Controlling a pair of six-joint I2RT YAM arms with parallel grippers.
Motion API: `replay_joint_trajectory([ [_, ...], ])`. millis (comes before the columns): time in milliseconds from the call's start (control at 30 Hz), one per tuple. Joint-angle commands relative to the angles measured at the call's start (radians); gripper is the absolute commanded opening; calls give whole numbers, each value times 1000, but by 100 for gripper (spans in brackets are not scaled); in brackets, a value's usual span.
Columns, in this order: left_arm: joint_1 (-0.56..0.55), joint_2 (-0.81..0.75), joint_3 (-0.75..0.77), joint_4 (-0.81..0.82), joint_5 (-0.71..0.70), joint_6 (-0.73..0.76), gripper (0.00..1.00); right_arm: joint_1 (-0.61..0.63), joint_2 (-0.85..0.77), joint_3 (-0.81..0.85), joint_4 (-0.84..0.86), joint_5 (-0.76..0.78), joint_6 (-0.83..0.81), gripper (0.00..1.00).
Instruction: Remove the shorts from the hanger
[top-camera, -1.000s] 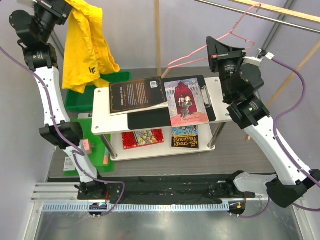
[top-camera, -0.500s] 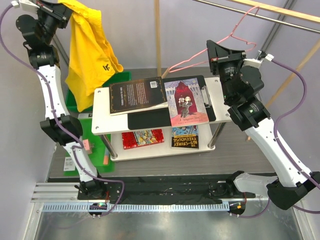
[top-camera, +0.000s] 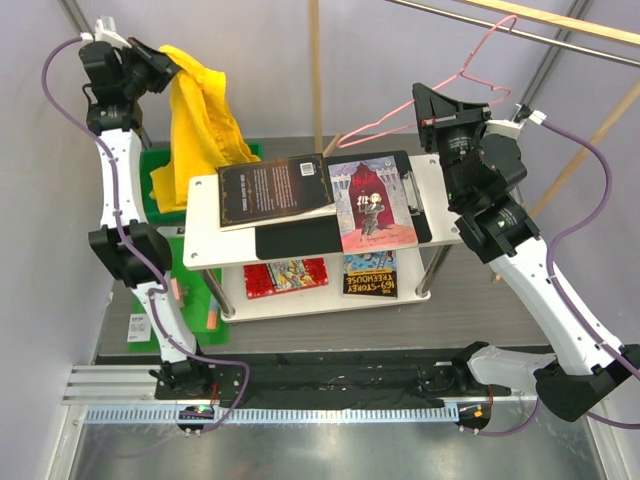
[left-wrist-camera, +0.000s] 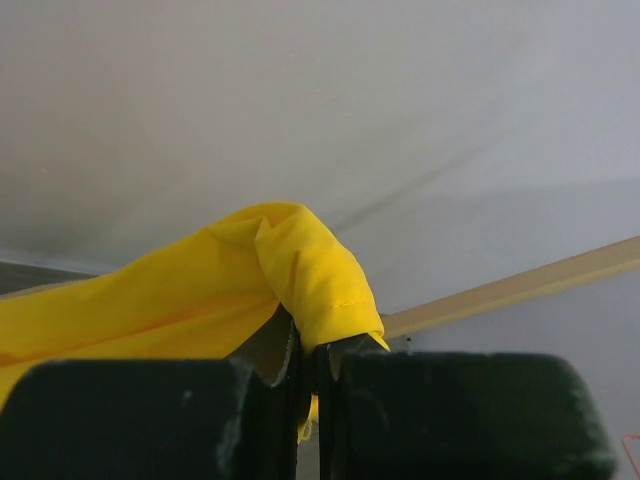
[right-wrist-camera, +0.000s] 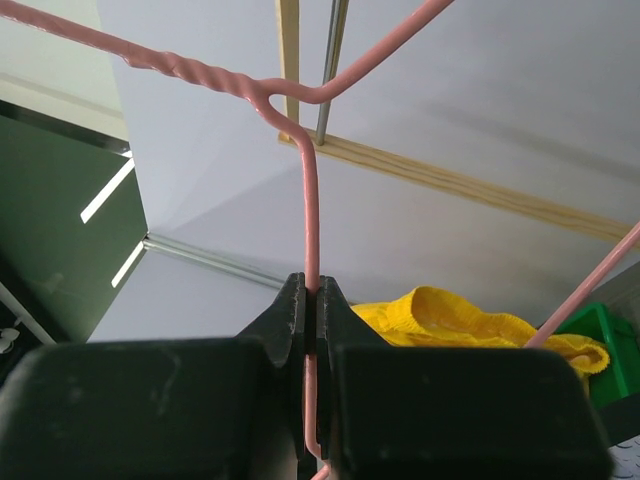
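The left gripper (top-camera: 148, 62) is clamped on a fold of the bright yellow soft fabric shorts (top-camera: 200, 120). They hang free over the green plastic bin (top-camera: 152, 165) off the left edge of the white two-tier shelf (top-camera: 205, 240), well apart from the thin pink wire hanger (right-wrist-camera: 310, 200), on whose wire the right gripper (right-wrist-camera: 312, 300) is pinched tight. Separation appears complete, so good practice is to lower the shorts straight down, clear of the shelf's left edge, releasing only once the fabric rests, with the hanger held steady.
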Motion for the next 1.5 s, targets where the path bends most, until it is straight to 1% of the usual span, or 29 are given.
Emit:
replay_joint_trajectory([
  [0,-14,-64,-7,-97,-55,148,0,-3,-17,-6,53,-27,15,1],
  [67,-23,-51,-6,-170,-75,210,0,-5,-17,-6,53,-29,15,1],
  [167,-41,-85,-75,-193,-128,278,0,-3,-17,-14,53,-27,17,1],
  [300,-76,-119,-152,-247,-274,361,0,-5,-17,-22,55,-30,20,1],
  [333,-83,-119,-170,-259,-288,373,0,-3,-14,-23,53,-35,23,1],
  [400,-110,-120,-176,-290,-329,430,0,-5,-13,-26,55,-41,30,1],
  [433,-124,-126,-190,-289,-412,450,0,-3,-11,-28,55,-43,33,1],
  [500,-142,-126,-204,-279,-428,473,0,-5,-10,-31,56,-55,44,1],
  [567,-170,-117,-179,-298,-475,510,0,-5,-10,-30,56,-60,49,1],
  [600,-199,-117,-160,-321,-510,560,0,-5,-8,-29,56,-61,49,1],
  [633,-231,-122,-159,-322,-568,577,0,-3,-11,-31,56,-61,46,1],
  [667,-241,-128,-168,-316,-595,586,0,-2,-14,-30,56,-60,46,1],
  [733,-253,-158,-228,-278,-621,584,0,-5,-20,-31,56,-56,35,1],
  [767,-251,-169,-257,-263,-667,577,0,-5,-22,-33,56,-52,33,1],
  [800,-253,-181,-321,-224,-679,571,0,-5,-31,-37,56,-47,27,1],
  [867,-258,-212,-386,-171,-699,574,0,-6,-37,-42,56,-40,21,1],
  [900,-270,-220,-447,-119,-714,582,0,-5,-42,-46,56,-40,18,1],
  [1100,-284,-278,-650,50,-808,593,0,-11,-48,-48,55,-38,4,1],
  [1300,-276,-310,-791,159,-854,558,0,-12,-48,-57,52,-46,4,1],
  [1433,-224,-284,-845,189,-801,464,0,-17,-43,-54,52,-56,10,1],
  [1467,-213,-275,-848,186,-763,446,0,-15,-43,-53,52,-58,9,1],
])
